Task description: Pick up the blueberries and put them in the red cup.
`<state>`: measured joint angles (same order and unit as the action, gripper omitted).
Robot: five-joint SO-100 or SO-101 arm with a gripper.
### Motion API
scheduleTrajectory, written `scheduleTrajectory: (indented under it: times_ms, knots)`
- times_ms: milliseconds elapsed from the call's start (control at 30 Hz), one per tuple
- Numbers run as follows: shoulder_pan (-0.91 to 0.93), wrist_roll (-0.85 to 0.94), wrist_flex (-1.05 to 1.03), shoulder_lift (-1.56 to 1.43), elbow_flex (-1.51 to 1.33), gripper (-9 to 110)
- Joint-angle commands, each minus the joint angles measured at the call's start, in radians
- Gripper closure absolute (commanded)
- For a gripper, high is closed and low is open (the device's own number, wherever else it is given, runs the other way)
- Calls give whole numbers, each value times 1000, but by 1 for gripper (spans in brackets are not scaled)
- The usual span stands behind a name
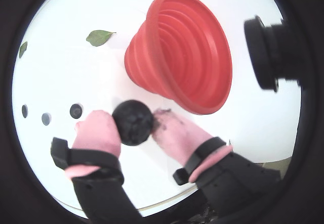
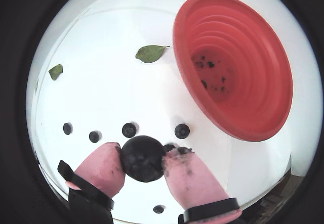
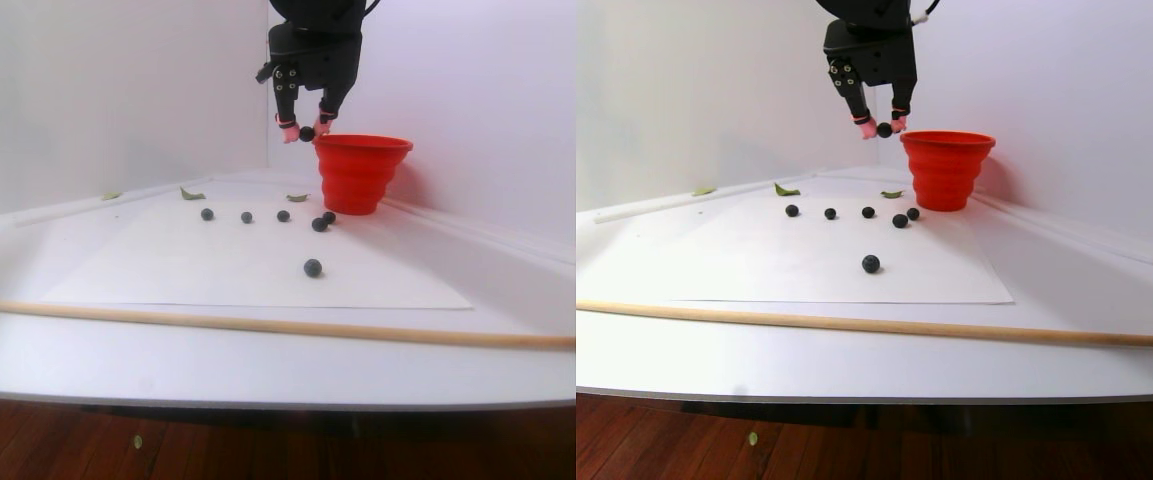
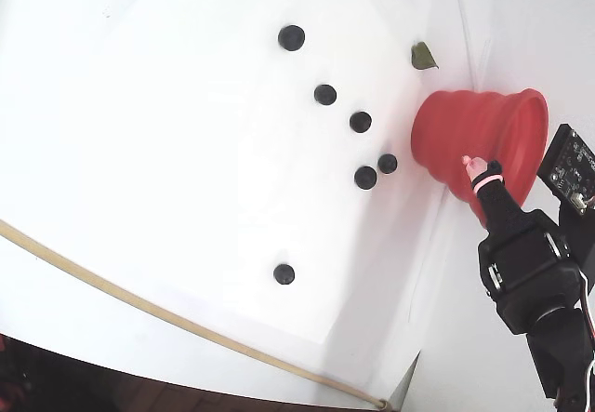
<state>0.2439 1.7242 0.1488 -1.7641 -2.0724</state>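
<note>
My gripper (image 1: 134, 123) (image 2: 143, 158) is shut on one blueberry (image 1: 132, 122) (image 2: 142, 159), pinched between its two pink fingertips. In the stereo pair view the gripper (image 3: 306, 132) hangs in the air just left of the red cup's (image 3: 361, 170) rim, level with its top. The red cup (image 1: 177, 52) (image 2: 233, 67) (image 4: 479, 138) stands by the wall, with dark specks on its inner floor. Several loose blueberries (image 3: 283, 215) (image 4: 360, 121) (image 2: 129, 130) lie in a row on the white sheet left of the cup. One more blueberry (image 3: 312, 267) (image 4: 284, 273) lies nearer the front.
Green leaf scraps (image 2: 151, 53) (image 3: 192, 194) (image 4: 423, 56) lie behind the berries near the cup. A long wooden stick (image 3: 236, 322) (image 4: 139, 300) runs along the table's front. Walls (image 3: 476, 90) stand close behind and beside the cup. A black camera (image 1: 266, 52) juts in at the right.
</note>
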Motion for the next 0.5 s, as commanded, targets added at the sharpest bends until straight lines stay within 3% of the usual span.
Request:
scheduleTrajectory:
  times_ms: [0,467]
  knots:
    - [35,-9,-2,-120,94,88]
    - [100,-38,-2,-78,184,88]
